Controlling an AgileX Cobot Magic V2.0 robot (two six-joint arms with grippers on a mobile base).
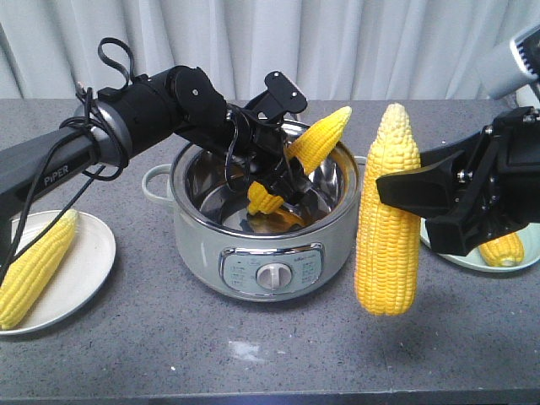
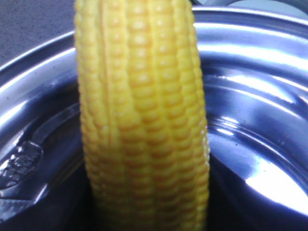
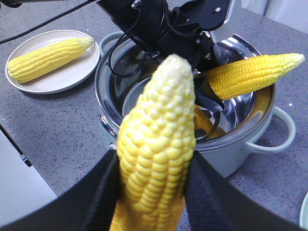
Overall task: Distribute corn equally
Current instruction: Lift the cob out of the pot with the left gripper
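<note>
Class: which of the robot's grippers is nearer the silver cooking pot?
Left. The left gripper is over the pot, inside its rim, gripping a cob; the right gripper is beside it, holding another cob.

This looks like a robot lab set up as a kitchen. A speckled grey stone-look countertop (image 1: pixel 169 337) carries a pale-green electric cooking pot with a steel bowl (image 1: pixel 202 253) and a round off-white plate (image 1: pixel 89 261). Behind hangs a pleated white curtain (image 1: pixel 337 42), and a black jointed arm marked PIPER (image 1: pixel 51 169) reaches in.

Bright yellow corn (image 3: pixel 154 159), two flat and two held.
The left cob (image 1: pixel 35 268) lies on the left plate (image 1: pixel 93 253) and the right cob (image 1: pixel 504 249) on the right plate (image 1: pixel 456 260). The tilted cob (image 1: pixel 314 145) leans in the pot (image 1: pixel 194 228), in the left pincer (image 1: pixel 283 181). The upright cob (image 1: pixel 388 228) hangs in the right pincer (image 1: pixel 396 190), pale tip on top.
</note>
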